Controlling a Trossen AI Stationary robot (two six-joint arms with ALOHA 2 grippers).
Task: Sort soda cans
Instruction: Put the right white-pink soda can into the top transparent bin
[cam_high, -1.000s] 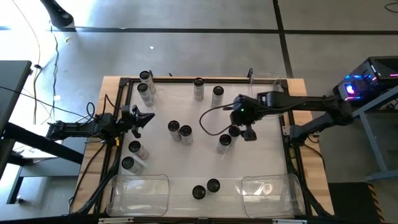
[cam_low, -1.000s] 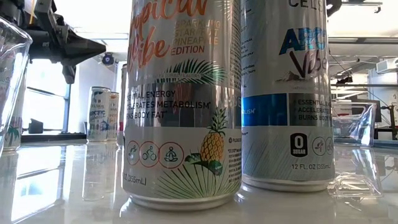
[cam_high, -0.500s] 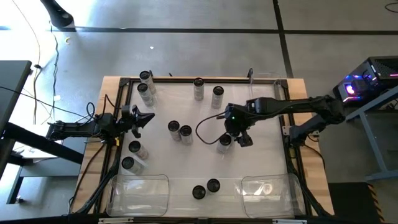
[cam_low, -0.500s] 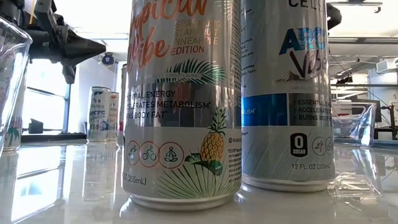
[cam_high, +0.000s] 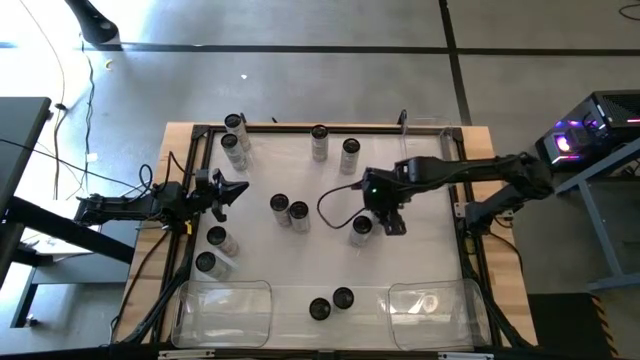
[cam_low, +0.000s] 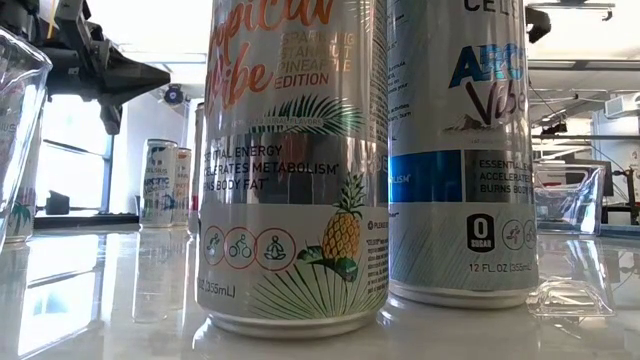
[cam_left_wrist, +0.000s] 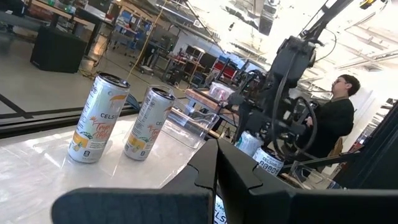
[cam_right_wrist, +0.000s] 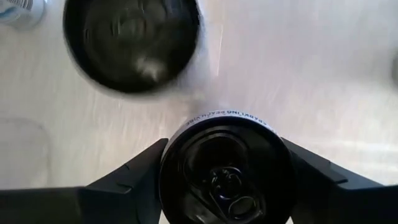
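Dark left gripper (cam_high: 238, 188) parked at the table's (cam_high: 430, 250) left edge, fingers shut, holding nothing. Cans: two far-left (cam_high: 234, 140), two near-left (cam_high: 212, 250), a pair mid-table (cam_high: 288, 209), two far-centre (cam_high: 334, 142), two at the near edge (cam_high: 331, 303) between the clear bins (cam_high: 222, 312). Right gripper (cam_high: 383, 219) right of centre, fingers (cam_right_wrist: 124, 180) either side of one can (cam_right_wrist: 227, 167), touching its sides; another can (cam_right_wrist: 132, 43) just beyond.
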